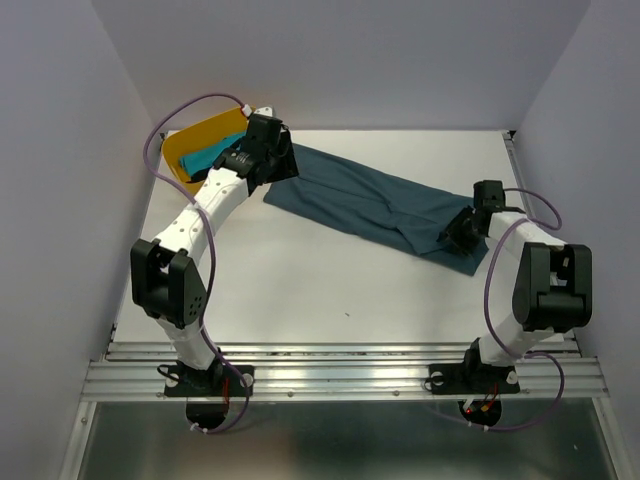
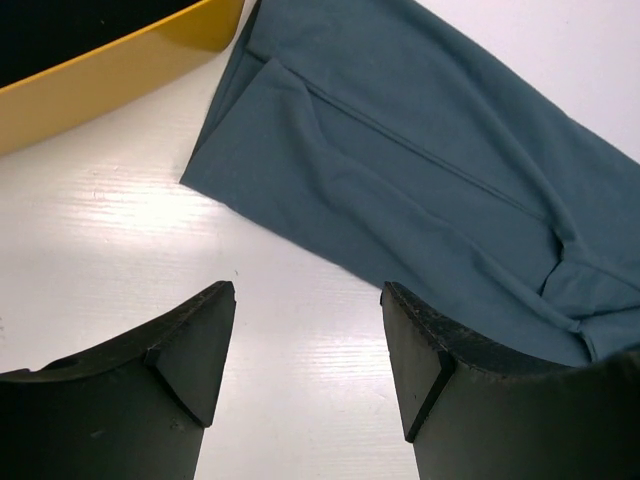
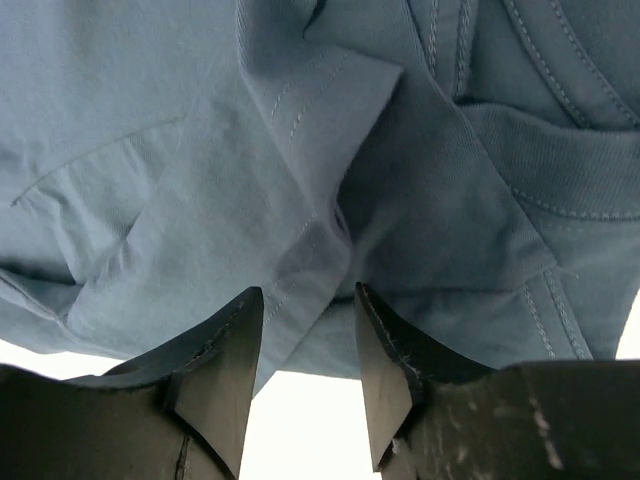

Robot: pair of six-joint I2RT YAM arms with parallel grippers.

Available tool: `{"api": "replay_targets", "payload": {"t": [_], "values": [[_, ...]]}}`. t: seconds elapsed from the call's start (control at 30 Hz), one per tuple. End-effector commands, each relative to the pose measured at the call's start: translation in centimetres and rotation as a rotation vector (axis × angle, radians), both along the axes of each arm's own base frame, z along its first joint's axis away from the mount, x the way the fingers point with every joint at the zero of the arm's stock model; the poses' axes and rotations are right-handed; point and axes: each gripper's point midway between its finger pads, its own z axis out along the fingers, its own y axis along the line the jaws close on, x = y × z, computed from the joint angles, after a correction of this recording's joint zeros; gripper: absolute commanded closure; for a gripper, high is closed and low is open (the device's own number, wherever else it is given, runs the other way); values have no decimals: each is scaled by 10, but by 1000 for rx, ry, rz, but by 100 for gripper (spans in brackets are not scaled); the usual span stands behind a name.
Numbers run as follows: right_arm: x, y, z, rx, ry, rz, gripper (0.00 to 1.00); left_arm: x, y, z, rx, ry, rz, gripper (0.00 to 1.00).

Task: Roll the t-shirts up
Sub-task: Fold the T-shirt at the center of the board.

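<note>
A slate-blue t-shirt lies folded into a long strip across the white table, from back left to right. In the left wrist view the t-shirt's hem end lies flat. My left gripper hovers at that end, open and empty, over bare table just short of the hem. My right gripper is at the collar end, open, with the shirt's edge at its fingertips. A turquoise t-shirt lies in the yellow basket.
The yellow basket stands at the back left corner, and its rim shows in the left wrist view. White walls enclose the table at the left, back and right. A metal rail runs along the near edge.
</note>
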Motion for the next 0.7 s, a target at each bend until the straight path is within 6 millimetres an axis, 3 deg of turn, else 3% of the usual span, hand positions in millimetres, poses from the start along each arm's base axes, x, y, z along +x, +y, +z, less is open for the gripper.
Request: {"api": "replay_targets", "payload": {"t": [0.0,0.13,0.4,0.67], "values": [[22,-7,10,-17,-73,-17,54,-8,6,28,-20,-63,6,29],[24,-8,5,-17,-65,-22,57,-9,5,25,-21,-52,6,30],[37,-9,23,-15,-163,-52,96,-8,9,33,-26,-74,30,31],[64,-7,51,7,-279,-60,99,-10,5,30,-52,-63,29,31]]}}
